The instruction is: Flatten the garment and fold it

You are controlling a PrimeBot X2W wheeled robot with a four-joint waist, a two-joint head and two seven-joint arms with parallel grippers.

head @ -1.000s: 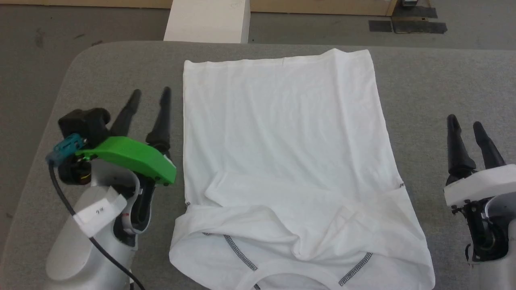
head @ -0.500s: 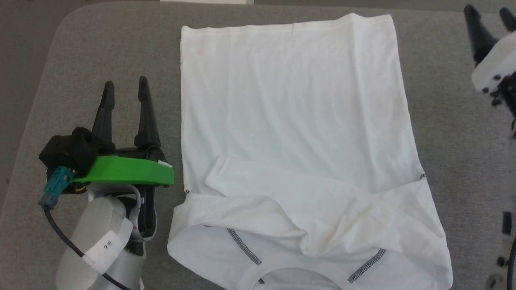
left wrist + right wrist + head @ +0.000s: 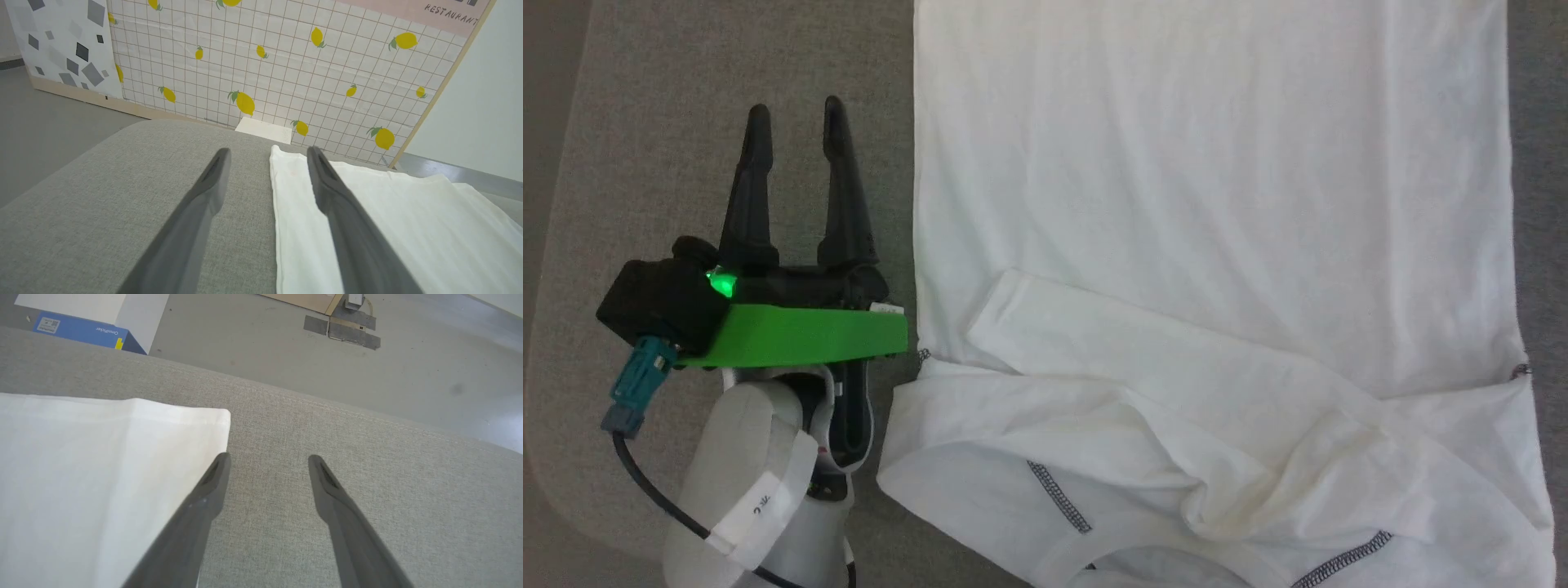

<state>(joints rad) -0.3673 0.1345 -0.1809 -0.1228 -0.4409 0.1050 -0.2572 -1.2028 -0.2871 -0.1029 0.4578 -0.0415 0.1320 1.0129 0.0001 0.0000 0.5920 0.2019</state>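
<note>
1. The whole head view has shifted over the last second. That's us bending in, so it's camera motion. The garment (image 3: 1209, 204) hasn't moved on the grey table (image 3: 686, 122): same creases, same folded-in sleeve (image 3: 1176, 351)
2. The real change is our arms. The right gripper (image 3: 269, 457) went from beside the near right side up to the far right corner. Its wrist view has it spread and empty, one finger over the cloth edge and the other over bare table
3. The left gripper (image 3: 796, 110) has squared up from a tilt. Its fingers now run parallel to the garment's left edge, just beside it, apart and holding nothing
4. Our read: we're staging both arms for the far hem. The far part lies flat but the near end is rumpled, and no body fold has started, so there's flattening left to do
5. Orientation: the neck end, with the dark stitching (image 3: 1058, 496), is toward us at the near edge and the hem is away from us. The long axis runs near to far, straight out from us
</note>
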